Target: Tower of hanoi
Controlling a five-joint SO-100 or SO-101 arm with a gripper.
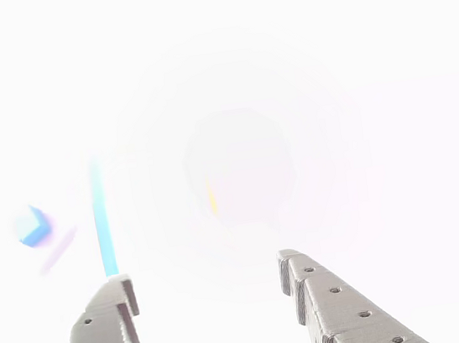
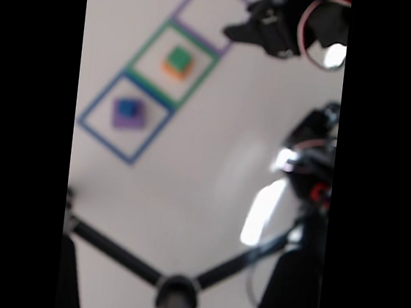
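The other view is badly washed out. My gripper (image 1: 203,268) shows there as two grey fingers (image 1: 107,331) rising from the bottom edge, wide apart with nothing between them. A blue block (image 1: 32,224) with a faint purple smear under it lies to the left, beyond a blue tape line (image 1: 104,230). In the blurred fixed view a blue block on a purple one (image 2: 129,111) sits in the blue tape square (image 2: 90,129). A green block on an orange one (image 2: 178,61) sits in the green square (image 2: 198,80). My dark gripper (image 2: 234,30) hovers at the purple square's (image 2: 183,4) right edge.
The three tape squares run in a diagonal row on a white table (image 2: 189,167). Black tripod legs (image 2: 117,256) cross the lower fixed view. The arm's base and cables (image 2: 311,165) stand at the right.
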